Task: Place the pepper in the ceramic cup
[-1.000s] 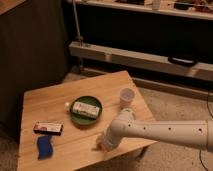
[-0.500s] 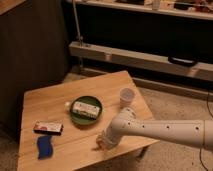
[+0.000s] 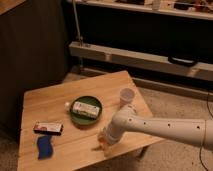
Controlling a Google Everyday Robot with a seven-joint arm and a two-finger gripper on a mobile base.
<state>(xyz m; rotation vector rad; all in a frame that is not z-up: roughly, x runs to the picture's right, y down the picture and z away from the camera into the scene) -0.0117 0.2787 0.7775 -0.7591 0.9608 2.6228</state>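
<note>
The white ceramic cup stands upright near the right edge of the wooden table. My gripper is at the end of the white arm, low over the table's front edge, well in front of and left of the cup. A small orange-red bit, which looks like the pepper, shows right at the gripper's tip on the table top; most of it is hidden by the gripper.
A dark green plate with a white packet sits mid-table. A small white object lies beside it. A flat box and a blue sponge lie front left. A metal shelf rail runs behind.
The arm has shifted slightly, keeping the gripper low near the table's front edge. The cup, plate, box and sponge have not moved.
</note>
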